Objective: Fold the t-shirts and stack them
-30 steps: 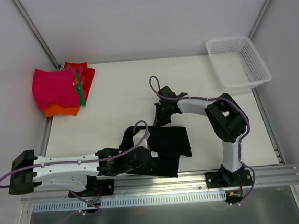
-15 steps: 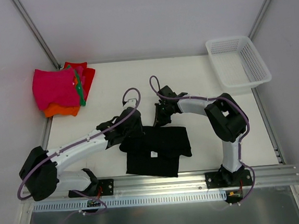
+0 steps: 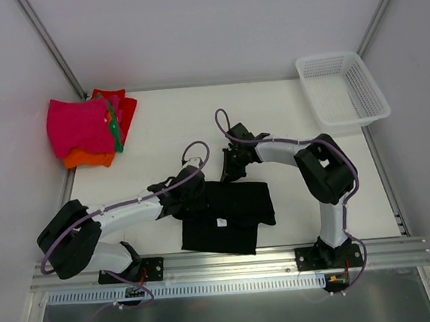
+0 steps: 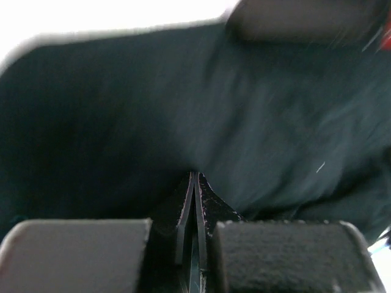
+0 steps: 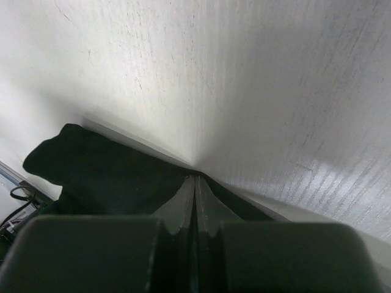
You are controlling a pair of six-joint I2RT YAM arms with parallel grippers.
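- From above, you have the black t-shirt (image 3: 234,212) lying partly folded near the table's (image 3: 174,127) front edge, between the arms. The left gripper (image 3: 194,196) sits at its left far corner and the right gripper (image 3: 229,169) at its far edge. The folded pink-topped stack (image 3: 80,126) lies well apart at the far left.
- Your left wrist view is blurred. The left gripper (image 4: 194,180) has its jaws pressed together, pinching black t-shirt (image 4: 275,122) cloth.
- Your right wrist view shows the right gripper (image 5: 195,180) closed on the black t-shirt (image 5: 104,165) at its edge, against the table (image 5: 244,73).
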